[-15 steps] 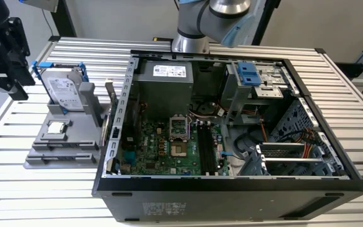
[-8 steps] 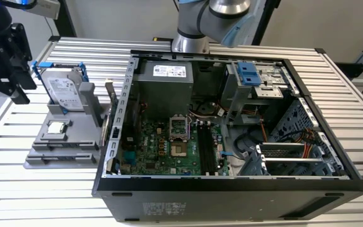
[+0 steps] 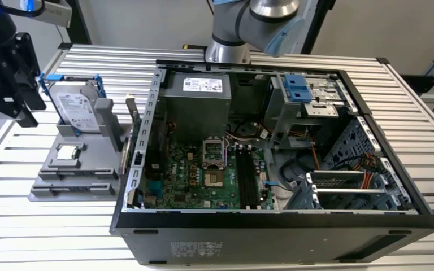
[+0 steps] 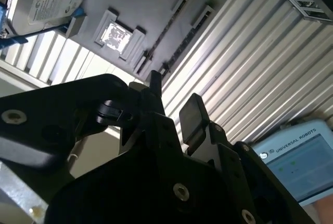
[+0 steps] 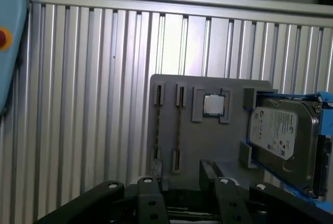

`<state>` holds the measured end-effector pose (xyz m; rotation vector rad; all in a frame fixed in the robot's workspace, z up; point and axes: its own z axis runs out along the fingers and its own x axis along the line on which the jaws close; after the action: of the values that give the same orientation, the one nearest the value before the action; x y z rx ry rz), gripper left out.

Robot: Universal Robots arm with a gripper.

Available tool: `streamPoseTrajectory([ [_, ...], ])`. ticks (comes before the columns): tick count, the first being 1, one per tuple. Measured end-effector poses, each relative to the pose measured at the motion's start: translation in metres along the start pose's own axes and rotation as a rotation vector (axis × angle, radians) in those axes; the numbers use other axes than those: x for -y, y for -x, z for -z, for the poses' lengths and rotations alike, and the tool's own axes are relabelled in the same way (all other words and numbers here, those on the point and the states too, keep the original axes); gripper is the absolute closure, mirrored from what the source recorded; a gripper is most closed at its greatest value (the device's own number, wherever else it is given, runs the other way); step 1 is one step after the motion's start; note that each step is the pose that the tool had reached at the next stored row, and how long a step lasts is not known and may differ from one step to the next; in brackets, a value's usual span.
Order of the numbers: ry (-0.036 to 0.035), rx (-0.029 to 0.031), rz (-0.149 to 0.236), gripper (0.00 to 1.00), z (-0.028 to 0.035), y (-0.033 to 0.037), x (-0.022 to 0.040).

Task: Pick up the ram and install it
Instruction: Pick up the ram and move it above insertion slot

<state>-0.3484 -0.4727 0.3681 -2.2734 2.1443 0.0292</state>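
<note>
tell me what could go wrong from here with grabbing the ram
1. The ram stands thin on edge in the tray; the open gripper may close off-centre and tilt it.
2. The processor sits close beside it, so the gripper could clip it.

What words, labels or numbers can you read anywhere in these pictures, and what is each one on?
White label on the hard drive: print too small to read.
White label on the power supply inside the computer case: too small to read.
A pale sticker on the case's near outer wall: blurred.
The teach pendant: a maker's name in capitals beside a round logo; its screen is blurred.
Nothing else is legible.
</note>
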Motion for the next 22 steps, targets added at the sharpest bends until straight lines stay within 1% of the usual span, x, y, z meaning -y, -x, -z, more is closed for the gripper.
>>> streamPoseTrajectory([
  [2,-0.0040,-0.0003,0.000,0.00,-0.0036,0.0005,-0.0033],
  [5,-0.0042,-0.0006,-0.003,0.00,-0.0088,0.0012,-0.0054],
  [11,-0.0041,-0.0008,-0.010,0.00,-0.0193,0.0015,-0.0057],
  [14,-0.0038,-0.0009,-0.013,0.00,-0.0235,0.0014,-0.0057],
  [16,-0.0022,-0.0007,-0.015,0.00,-0.0263,0.0013,-0.0057],
  [20,0.0068,-0.0003,-0.017,0.00,-0.0310,0.0006,-0.0058],
  [22,0.0078,-0.0003,-0.017,0.00,-0.0345,0.0004,-0.0057],
])
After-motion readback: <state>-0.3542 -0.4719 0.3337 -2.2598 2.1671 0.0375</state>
